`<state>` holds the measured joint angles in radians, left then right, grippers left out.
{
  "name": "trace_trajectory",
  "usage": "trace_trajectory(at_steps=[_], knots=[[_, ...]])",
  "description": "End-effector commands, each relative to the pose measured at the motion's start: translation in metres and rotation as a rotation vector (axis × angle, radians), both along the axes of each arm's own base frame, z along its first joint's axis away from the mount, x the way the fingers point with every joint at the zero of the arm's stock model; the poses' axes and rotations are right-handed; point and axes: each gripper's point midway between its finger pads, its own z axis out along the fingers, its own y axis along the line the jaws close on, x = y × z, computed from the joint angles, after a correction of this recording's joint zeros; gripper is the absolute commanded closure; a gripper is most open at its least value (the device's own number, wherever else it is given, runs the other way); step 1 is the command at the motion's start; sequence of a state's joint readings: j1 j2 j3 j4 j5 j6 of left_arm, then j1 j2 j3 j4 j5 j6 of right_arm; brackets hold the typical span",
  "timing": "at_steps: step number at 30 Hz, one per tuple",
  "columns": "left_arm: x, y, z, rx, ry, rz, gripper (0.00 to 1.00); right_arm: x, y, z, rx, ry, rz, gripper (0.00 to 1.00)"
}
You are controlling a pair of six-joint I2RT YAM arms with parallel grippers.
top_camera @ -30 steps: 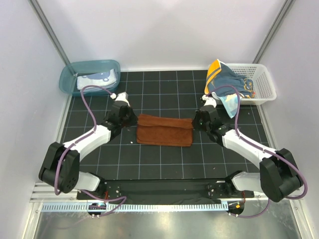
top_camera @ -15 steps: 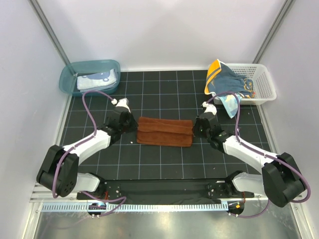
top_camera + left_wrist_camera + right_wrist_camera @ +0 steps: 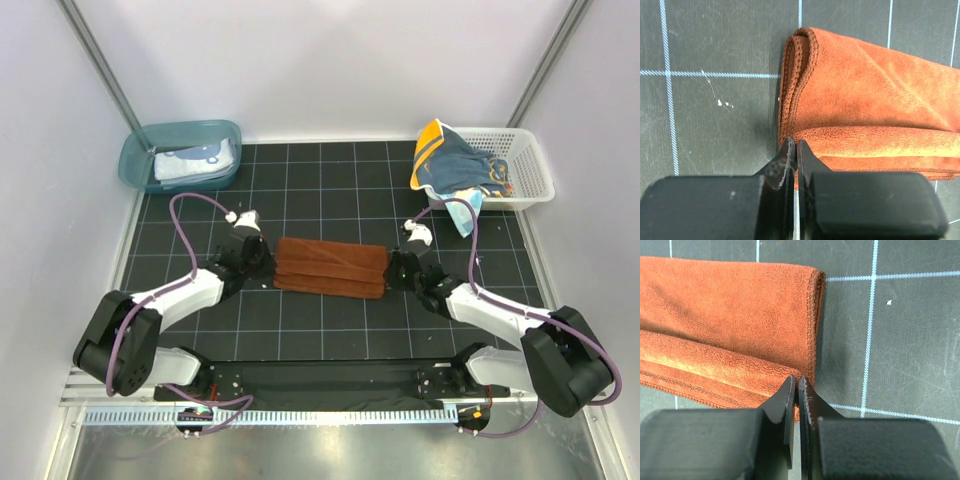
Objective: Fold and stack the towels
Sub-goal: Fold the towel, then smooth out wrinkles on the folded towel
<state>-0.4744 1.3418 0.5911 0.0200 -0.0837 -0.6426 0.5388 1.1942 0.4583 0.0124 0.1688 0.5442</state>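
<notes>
The left pincer (image 3: 796, 146) and right pincer (image 3: 796, 382) each pinch a corner of the brown towel (image 3: 330, 262); drawing both evenly toward 6 o'clock should keep the edges aligned.

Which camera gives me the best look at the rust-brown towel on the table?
Top external: it shows the whole rust-brown towel, a folded strip lying between the left gripper and right gripper. Each wrist view shows only one end, close up: stitched edge, folded layers, jaws shut at the corner.
</notes>
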Motion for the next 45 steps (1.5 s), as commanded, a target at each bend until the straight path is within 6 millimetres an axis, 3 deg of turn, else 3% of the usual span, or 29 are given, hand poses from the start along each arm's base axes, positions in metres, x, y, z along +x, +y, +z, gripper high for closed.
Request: trace_trajectory(at_steps=[1, 5, 7, 9, 11, 12, 14, 17, 19, 23, 28, 38, 41, 45], knots=[[0.007, 0.001, 0.009, -0.004, -0.056, 0.028, 0.96, 0.007, 0.005, 0.013, 0.038, -0.059, -0.01, 0.93], [0.0, 0.001, 0.007, -0.01, -0.048, 0.027, 0.76, 0.005, 0.004, 0.017, 0.041, -0.059, -0.008, 0.74], [-0.004, 0.001, 0.016, -0.021, -0.06, 0.024, 0.68, 0.004, 0.003, 0.022, 0.044, -0.066, -0.007, 0.67], [-0.002, 0.003, 0.037, -0.038, -0.107, 0.034, 0.66, 0.002, 0.001, 0.032, 0.048, -0.073, -0.01, 0.61], [-0.009, 0.009, 0.042, -0.024, -0.093, 0.045, 0.64, 0.0, -0.001, 0.04, 0.047, -0.076, -0.019, 0.57], [-0.007, 0.01, 0.055, -0.028, -0.121, 0.055, 0.64, 0.0, -0.001, 0.045, 0.053, -0.086, -0.023, 0.57], [-0.007, 0.012, 0.061, -0.014, -0.114, 0.058, 0.65, 0.002, -0.001, 0.055, 0.06, -0.092, -0.027, 0.57], [0.005, 0.005, 0.074, -0.017, -0.122, 0.053, 0.65, 0.01, 0.002, 0.064, 0.059, -0.105, -0.036, 0.57], [0.011, -0.006, 0.079, -0.025, -0.107, 0.027, 0.68, 0.014, 0.004, 0.059, 0.041, -0.08, -0.037, 0.58], [0.015, -0.028, 0.051, 0.035, -0.016, -0.029, 0.7, 0.02, 0.009, 0.052, 0.043, -0.047, -0.051, 0.58], [-0.002, -0.041, 0.015, 0.106, 0.062, -0.071, 0.78, 0.019, 0.01, 0.033, 0.039, -0.009, -0.063, 0.58], [-0.031, -0.009, -0.047, 0.236, 0.214, 0.011, 0.94, 0.013, 0.004, -0.013, -0.022, 0.084, -0.081, 0.59], [-0.038, -0.005, -0.057, 0.254, 0.25, 0.016, 1.0, 0.012, 0.001, -0.015, -0.043, 0.091, -0.088, 0.59], [-0.041, -0.003, -0.058, 0.254, 0.25, 0.019, 1.0, 0.016, -0.002, -0.002, -0.061, 0.077, -0.095, 0.59]])
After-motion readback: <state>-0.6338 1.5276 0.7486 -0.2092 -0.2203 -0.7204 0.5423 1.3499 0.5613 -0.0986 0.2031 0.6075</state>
